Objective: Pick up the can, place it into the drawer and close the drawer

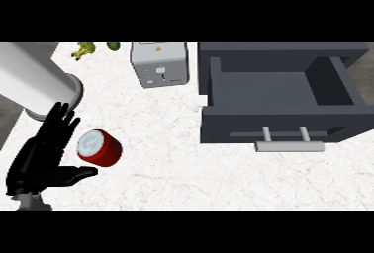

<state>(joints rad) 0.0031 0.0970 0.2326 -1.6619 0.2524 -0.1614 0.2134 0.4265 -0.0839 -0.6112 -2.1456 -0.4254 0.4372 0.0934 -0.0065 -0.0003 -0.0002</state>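
A red can (100, 147) with a white top lies on the marble counter at the lower left. My left hand (40, 155) is open just left of it, fingers straight and pointing away, thumb stretched out below the can; whether it touches the can is unclear. The dark grey drawer (281, 94) stands pulled open at the right, its inside bare, with a grey bar handle (289, 146) on its front. My right hand shows nowhere.
A large white cylinder (33, 81) stands at the upper left, close behind my left hand. A small grey toaster-like box (160, 64) sits at the back centre. Yellow-green items (86, 49) and a green one (114, 46) lie at the far edge.
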